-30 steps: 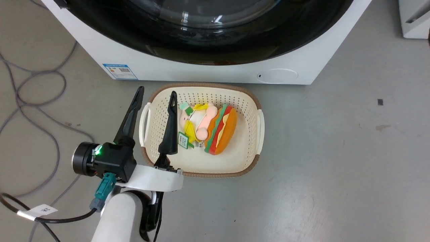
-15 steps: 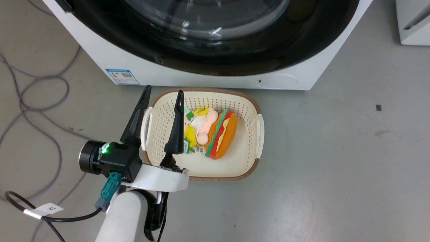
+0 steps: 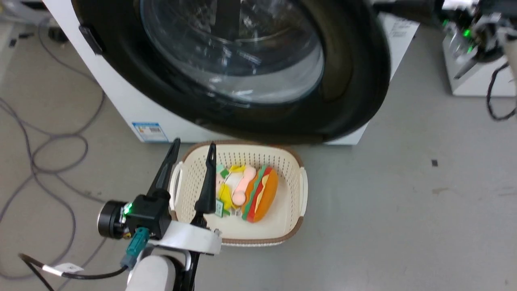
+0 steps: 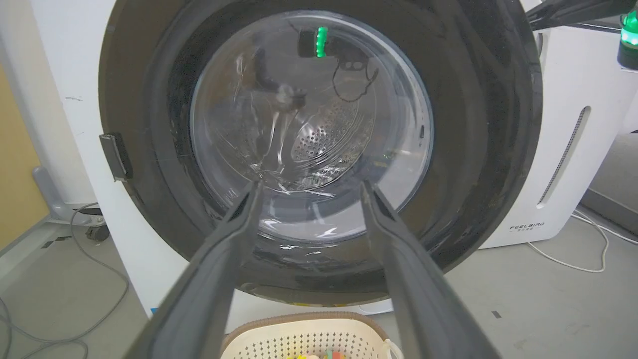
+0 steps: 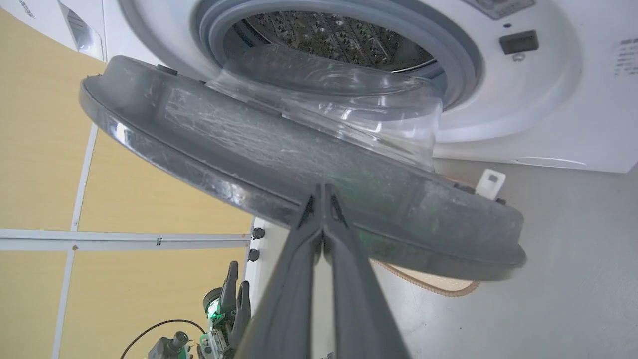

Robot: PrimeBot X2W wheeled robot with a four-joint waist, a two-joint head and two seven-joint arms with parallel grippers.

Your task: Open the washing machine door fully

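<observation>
The washing machine door (image 3: 347,81), a glossy black ring around a clear bulging bowl, stands partly swung out from the white machine, hinged on its left. From behind, the door (image 5: 279,149) shows its grey inner face, with the drum and rubber ring beyond. My right gripper (image 5: 323,187) is shut, its tips resting against the door's free edge; it appears blurred at the top right as right gripper (image 3: 387,7). My left gripper (image 3: 193,143) hangs open above the basket's left side, holding nothing. The left gripper (image 4: 310,184) faces the door (image 4: 478,149) from the front.
A cream basket (image 3: 301,190) with a plush burger toy (image 3: 260,194) sits on the floor just under the door. Grey cables (image 3: 48,161) loop on the left floor. The white FEELBAIR appliance (image 4: 573,149) stands right of the machine. Bare grey floor lies to the right.
The head camera has tilted up, showing more of the machine. The door's right edge has swung out from the machine front. The left gripper keeps its open pose over the basket.
</observation>
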